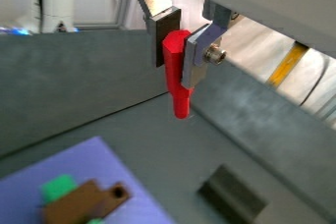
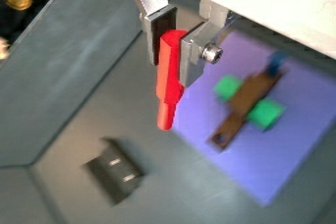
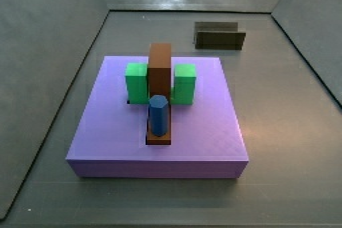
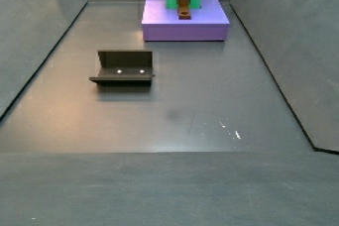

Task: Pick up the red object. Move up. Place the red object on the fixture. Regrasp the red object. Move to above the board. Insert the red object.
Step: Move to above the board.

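Red peg (image 1: pixel 176 71) clamped upright in tool (image 1: pixel 179 43), raised off floor; fixture (image 2: pixel 117 171) below, offset from peg tip; board (image 2: pixel 269 140) apart.

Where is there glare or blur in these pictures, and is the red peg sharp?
In both wrist views the gripper holds the red peg above the floor, fairly sharp; the board and fixture are blurred in a wrist view. In a side view the floor shows a faint sheen; the board and fixture look evenly lit.
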Controlling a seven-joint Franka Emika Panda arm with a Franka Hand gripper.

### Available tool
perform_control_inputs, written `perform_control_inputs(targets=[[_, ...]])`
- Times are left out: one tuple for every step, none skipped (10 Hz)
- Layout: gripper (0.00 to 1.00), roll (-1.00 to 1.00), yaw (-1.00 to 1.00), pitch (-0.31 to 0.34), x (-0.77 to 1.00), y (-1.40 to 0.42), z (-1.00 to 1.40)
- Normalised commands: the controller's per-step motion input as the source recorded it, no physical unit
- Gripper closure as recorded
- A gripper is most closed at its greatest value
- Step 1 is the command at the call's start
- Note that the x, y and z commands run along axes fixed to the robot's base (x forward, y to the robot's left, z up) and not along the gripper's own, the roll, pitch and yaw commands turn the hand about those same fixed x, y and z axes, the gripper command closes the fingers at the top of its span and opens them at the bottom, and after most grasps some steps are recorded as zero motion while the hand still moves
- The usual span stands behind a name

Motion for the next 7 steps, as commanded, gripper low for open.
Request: perform_control_inputs(targets=[[1.0,-1.0,-0.09,0.198,-0.13,-0.13,0.02],[1.0,-1.0,-0.07,0.185,-0.08,-0.06,0.02],[1.0,-1.0,-0.05,0.158,-0.07,-0.01,-0.01],[1.0,-0.79,-0.03,0.101,-0.06,0.02,0.01],[1.0,-0.56,-0.02,0.043,-0.06,0.02,-0.01],[1.0,-0.33,-0.01,0.01,-0.05,0.01,0.0],[1.0,-0.21,-0.01,-0.004,-0.03,0.01,0.0]])
